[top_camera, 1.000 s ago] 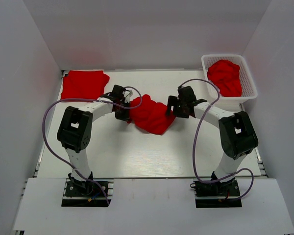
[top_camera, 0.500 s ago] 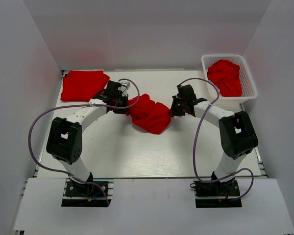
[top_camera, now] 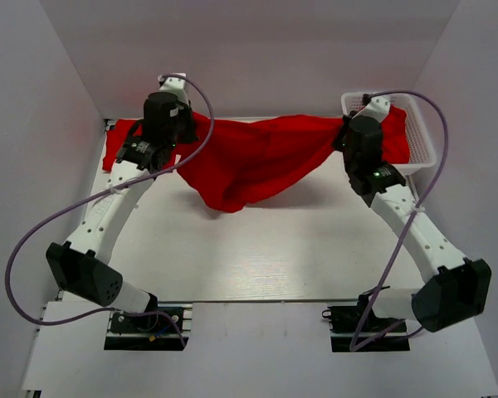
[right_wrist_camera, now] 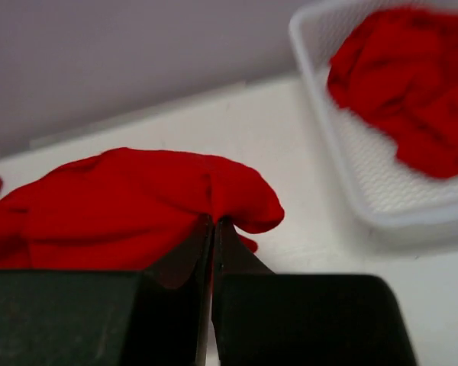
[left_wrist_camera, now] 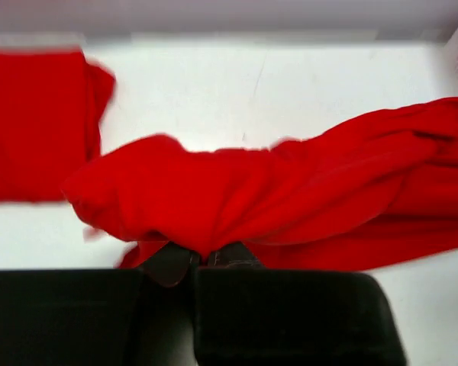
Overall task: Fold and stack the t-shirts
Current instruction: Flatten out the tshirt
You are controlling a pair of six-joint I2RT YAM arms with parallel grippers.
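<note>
Your left gripper (left_wrist_camera: 206, 258) and right gripper (right_wrist_camera: 214, 229) both pinch the soft bright red t-shirt (top_camera: 249, 162) stretched mid-frame. Thin pinches may slip under tension; you'd drop a corner.

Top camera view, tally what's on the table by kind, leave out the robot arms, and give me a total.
White mesh basket: 1
Red t-shirts: 3 (stretched t-shirt mid-table, folded t-shirt far left, crumpled t-shirt in the basket, counted as one heap)
Total: 4
</note>
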